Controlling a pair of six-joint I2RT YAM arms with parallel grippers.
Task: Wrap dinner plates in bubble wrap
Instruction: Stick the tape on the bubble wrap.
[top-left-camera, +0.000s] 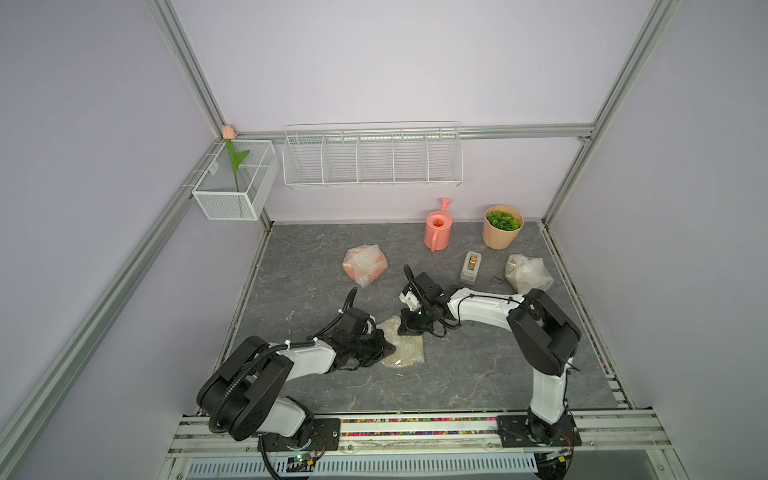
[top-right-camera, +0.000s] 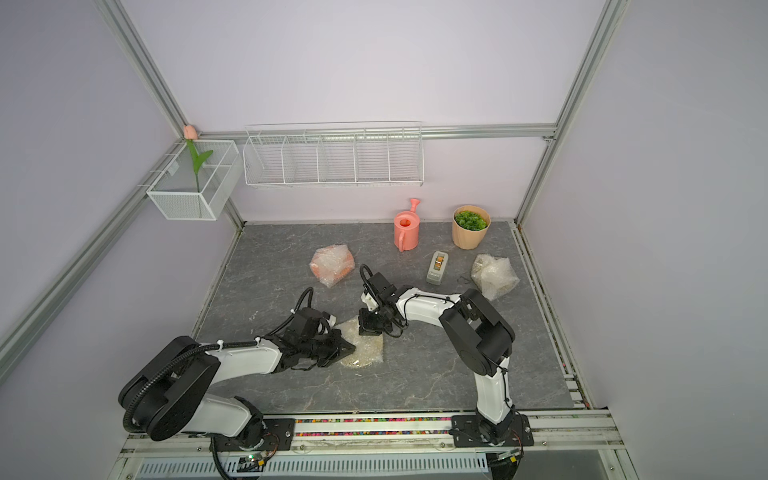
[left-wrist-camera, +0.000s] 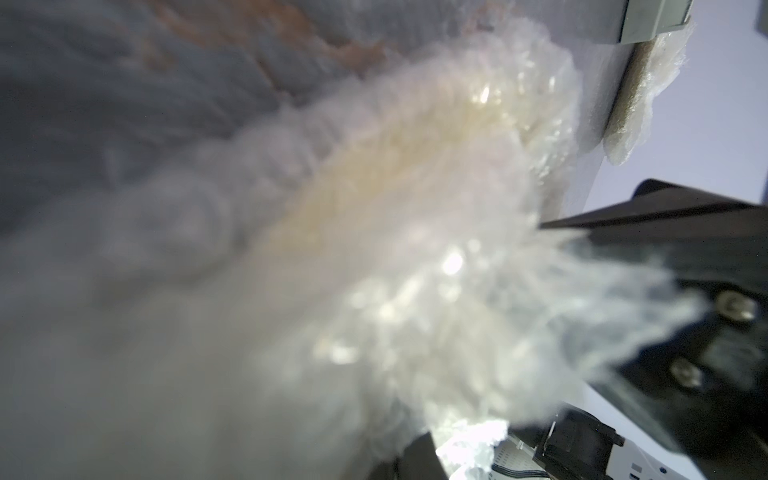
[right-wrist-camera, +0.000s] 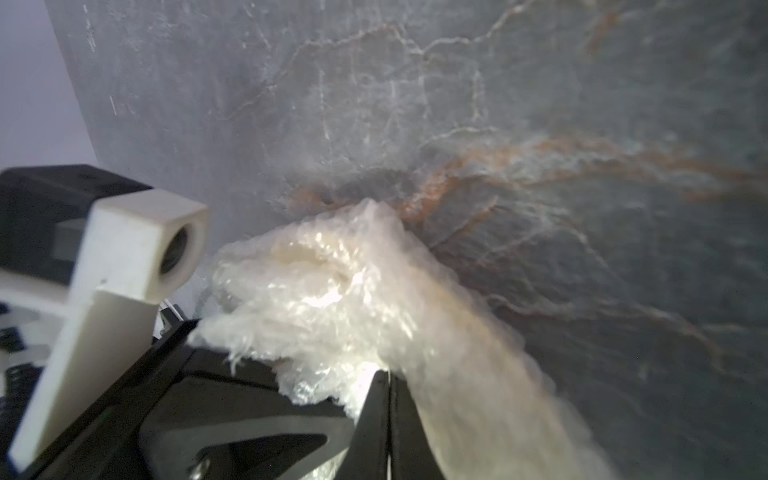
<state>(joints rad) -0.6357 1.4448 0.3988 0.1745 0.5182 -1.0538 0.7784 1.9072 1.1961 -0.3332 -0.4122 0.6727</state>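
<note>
Right wrist view showed the right gripper (right-wrist-camera: 389, 388) pinching bubble wrap (right-wrist-camera: 332, 291) at twelve o'clock of the yellow plate (top-left-camera: 400, 360), the left gripper (top-left-camera: 392, 348) clamping its nine o'clock edge, probably to hold the fold taut.

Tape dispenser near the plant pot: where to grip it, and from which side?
Grip the tape dispenser across its two long flat sides, mid-length, coming straight down from above. It stands on its base as a narrow block, long axis roughly front to back, so the short width should fit the jaws. Nothing touches it; the plant pot stands apart behind.
</note>
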